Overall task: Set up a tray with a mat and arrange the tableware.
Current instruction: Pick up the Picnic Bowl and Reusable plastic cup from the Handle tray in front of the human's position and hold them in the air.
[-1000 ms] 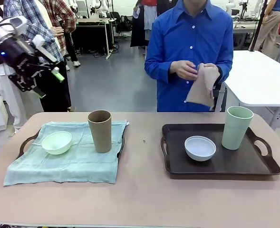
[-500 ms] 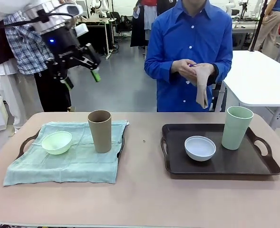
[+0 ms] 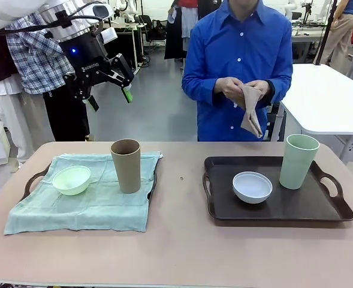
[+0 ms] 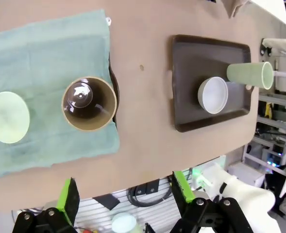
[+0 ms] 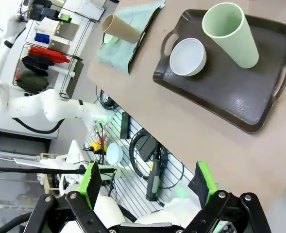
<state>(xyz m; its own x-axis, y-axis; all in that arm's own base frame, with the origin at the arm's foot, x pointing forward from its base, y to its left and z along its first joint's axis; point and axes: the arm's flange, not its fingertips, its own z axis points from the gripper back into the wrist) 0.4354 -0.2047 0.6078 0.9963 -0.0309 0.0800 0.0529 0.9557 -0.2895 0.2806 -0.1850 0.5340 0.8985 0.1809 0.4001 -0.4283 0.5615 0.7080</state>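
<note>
The left gripper [image 3: 110, 101] hangs high above the table, jaws wide apart, holding and touching nothing. Well below it the brown cup [image 3: 126, 165] stands upright on a teal mat [image 3: 92, 207], with the mint bowl [image 3: 72, 179] on the mat farther to its left. The right gripper [image 5: 147, 182] is also spread wide and empty, high off the table. Far ahead of its fingers lies a dark tray [image 5: 240, 104] carrying the white bowl [image 5: 187, 57] and the green cup [image 5: 230, 33]. Across the table, a person's hands [image 3: 239, 89] hold a beige cloth [image 3: 250, 114].
</note>
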